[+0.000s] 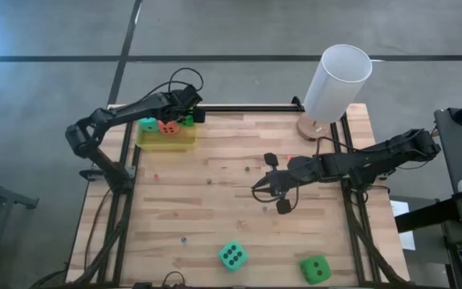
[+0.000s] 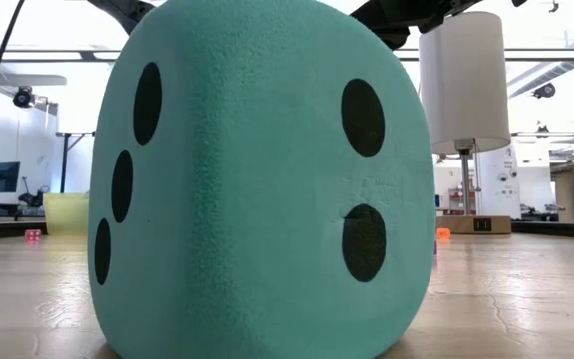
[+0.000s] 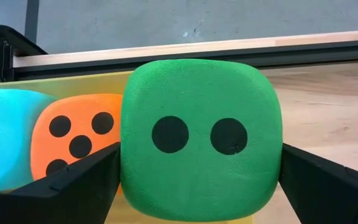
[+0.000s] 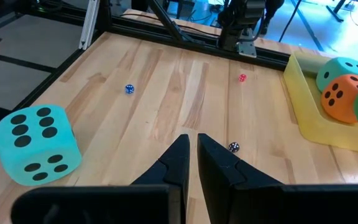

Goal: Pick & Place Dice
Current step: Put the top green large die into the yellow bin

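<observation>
At far left, my left gripper [image 1: 184, 117] hangs over the yellow tray [image 1: 165, 140], fingers spread wide either side of a green die [image 3: 199, 135]; I cannot tell whether they grip it. It sits beside the orange die [image 3: 73, 140] and teal die [image 3: 5, 140] already inside. Mid-surface, my right gripper [image 4: 191, 158] waits pinched shut and empty, while two dice [image 1: 232, 256] lie at the near edge.

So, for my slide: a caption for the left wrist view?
Left hand flanks a green die at the yellow tray, beside an orange die.

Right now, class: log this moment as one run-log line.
left gripper: open around green die at yellow tray | right gripper: shut, empty, mid-table | outside tray: teal die, second green die
</observation>
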